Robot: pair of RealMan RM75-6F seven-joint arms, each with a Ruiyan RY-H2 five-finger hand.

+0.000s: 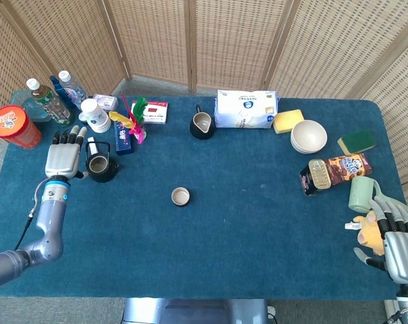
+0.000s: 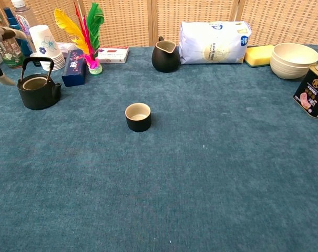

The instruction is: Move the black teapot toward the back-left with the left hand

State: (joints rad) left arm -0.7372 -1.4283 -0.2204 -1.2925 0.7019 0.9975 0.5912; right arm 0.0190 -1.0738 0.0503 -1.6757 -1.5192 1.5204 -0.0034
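The black teapot (image 1: pixel 100 165) (image 2: pixel 38 89) stands upright on the blue cloth near the back-left, lidless, its handle raised. My left hand (image 1: pixel 63 158) is just left of it with its fingers spread and nothing in it; in the chest view only its fingertips (image 2: pixel 2 35) show at the left edge. My right hand (image 1: pixel 399 248) lies at the table's front-right corner with its fingers apart, beside a yellow plush toy (image 1: pixel 371 228).
White paper cups (image 1: pixel 95 115) (image 2: pixel 45 44), a feather shuttlecock (image 2: pixel 88 31) and a dark blue box (image 2: pixel 73 68) crowd behind the teapot. Bottles (image 1: pixel 50 101) and an orange tub (image 1: pixel 13 127) stand far left. A small black cup (image 1: pixel 181 196) sits mid-table, a black pitcher (image 1: pixel 201 125) further back.
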